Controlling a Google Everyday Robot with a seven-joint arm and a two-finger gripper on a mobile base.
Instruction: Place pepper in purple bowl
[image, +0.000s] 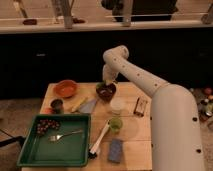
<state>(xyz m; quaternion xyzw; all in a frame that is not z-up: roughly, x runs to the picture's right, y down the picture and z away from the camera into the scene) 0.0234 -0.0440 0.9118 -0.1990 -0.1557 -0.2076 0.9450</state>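
Note:
The purple bowl (106, 92), dark and glossy, stands at the back middle of the wooden table (145, 130). My gripper (106, 83) hangs at the end of the white arm, right above the bowl's back rim and pointing down into it. The pepper does not show clearly; it is at the gripper or inside the bowl, and I cannot tell which.
An orange bowl (65, 88) stands at the back left, with a small dark cup (57, 104) and a long pale-yellow piece (78, 104) near it. A lime-green cup (115, 123), a brown bar (141, 106), a blue sponge (116, 150) and a green tray (30, 155) lie in front.

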